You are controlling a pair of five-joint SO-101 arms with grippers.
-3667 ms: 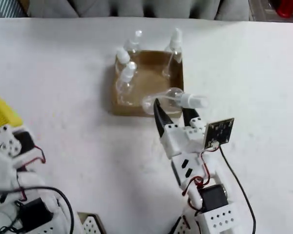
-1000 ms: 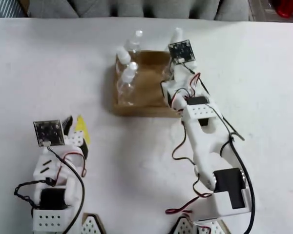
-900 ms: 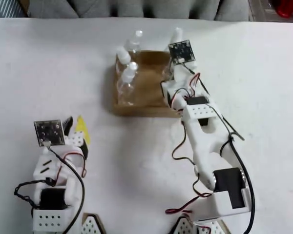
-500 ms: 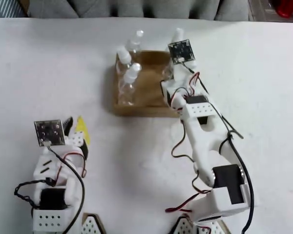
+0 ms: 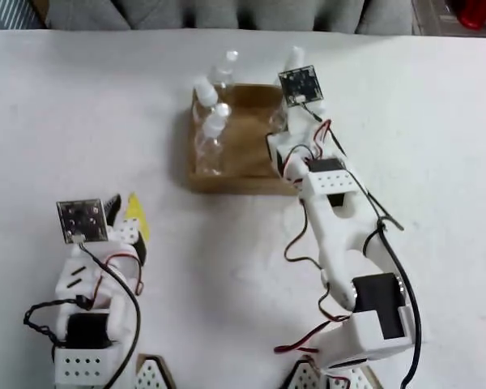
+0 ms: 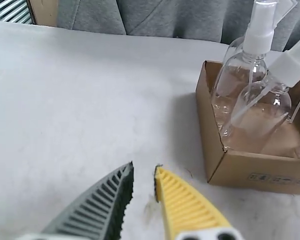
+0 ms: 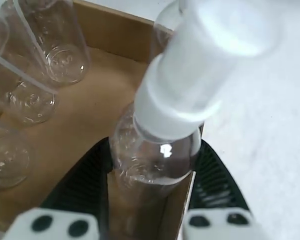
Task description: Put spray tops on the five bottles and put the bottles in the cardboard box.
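Observation:
The cardboard box [image 5: 227, 182] stands on the white table with several clear bottles upright in it, each with a white spray top [image 5: 216, 120]. My right gripper [image 7: 152, 155] is over the box's right side, its black fingers [image 7: 90, 175] closed on either side of a clear bottle [image 7: 145, 170] with a white spray top, which stands upright in a corner of the box [image 7: 100, 100]. In the high view the right arm's wrist [image 5: 300, 85] covers this bottle. My left gripper [image 6: 144, 172] hovers low over the table short of the box [image 6: 250, 170], slightly open and holding nothing.
The left arm [image 5: 89, 267] sits at the near left and the right arm's body [image 5: 348, 243] stretches from the near edge to the box. Bare white table surrounds the box. Grey fabric lies beyond the far table edge.
Since 3.7 s ago the right arm brought the bottle from lying over the box's front rim to upright inside. In the last second the left-hand bottles shifted slightly; both arms barely moved.

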